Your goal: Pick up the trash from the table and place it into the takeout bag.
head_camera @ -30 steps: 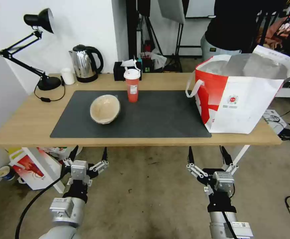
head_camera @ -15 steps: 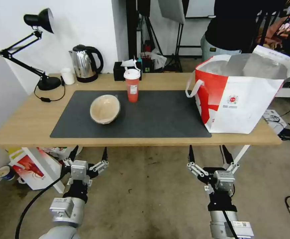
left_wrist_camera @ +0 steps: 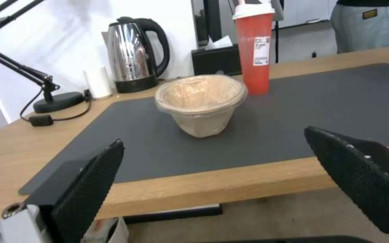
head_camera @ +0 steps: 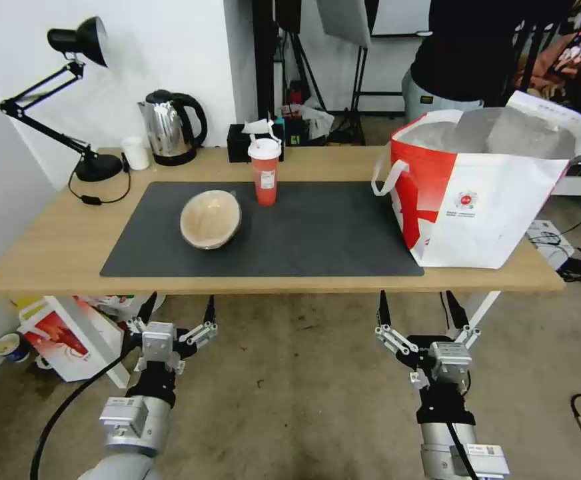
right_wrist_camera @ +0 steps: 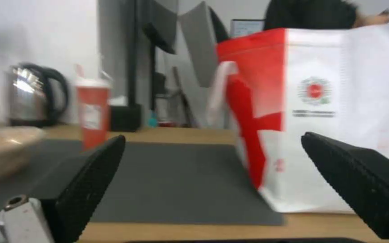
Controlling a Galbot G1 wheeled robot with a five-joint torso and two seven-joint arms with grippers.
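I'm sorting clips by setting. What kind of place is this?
Probably a studio or lab staged as a desk: light stands behind the table, which holds a kettle and a desk lamp.

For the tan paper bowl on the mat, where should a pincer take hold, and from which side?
Grip the tan paper bowl across its upper wall just under the rim, coming from the table's near edge with the open left pincer, which waits low in front of it. The bowl stands upright, tapers downward and carries a clear lid, so the rim band looks widest and firmest.
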